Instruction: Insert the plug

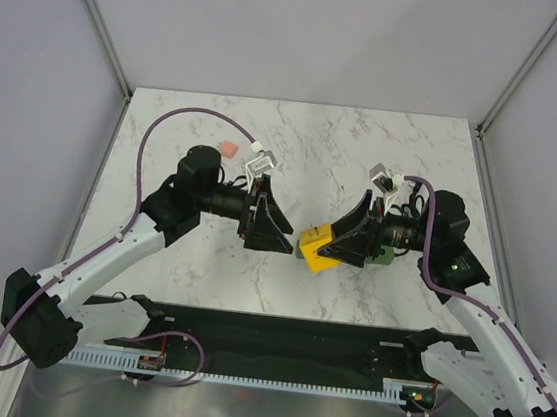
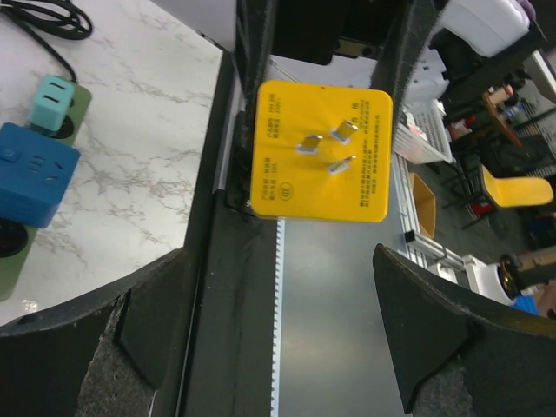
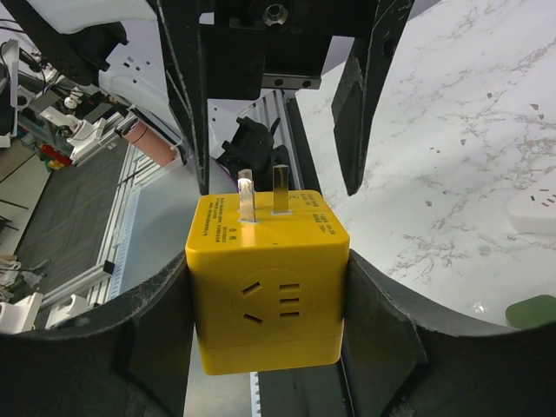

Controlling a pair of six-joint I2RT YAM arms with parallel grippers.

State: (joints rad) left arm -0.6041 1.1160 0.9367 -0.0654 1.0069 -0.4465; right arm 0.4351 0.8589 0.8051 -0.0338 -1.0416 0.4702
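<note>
A bright-blue cube sits on the green power strip (image 2: 76, 109) at the left edge of the left wrist view, next to a smaller teal block (image 2: 52, 100). I cannot see it in the top view. My right gripper (image 3: 269, 287) is shut on the plug, a yellow block (image 3: 265, 295), prongs (image 3: 261, 193) pointing away from the wrist. It holds the yellow block (image 1: 316, 248) at mid-table. My left gripper (image 1: 284, 234) faces that block's pronged face (image 2: 320, 149) from the left. This gripper (image 2: 278, 287) is open, with nothing between its fingers.
A small pink block (image 1: 228, 149) lies behind the left arm. A bit of the green strip (image 1: 385, 259) shows under the right gripper. A white object (image 3: 534, 208) lies on the marble to the right. The black rail (image 1: 274, 334) runs along the near table edge.
</note>
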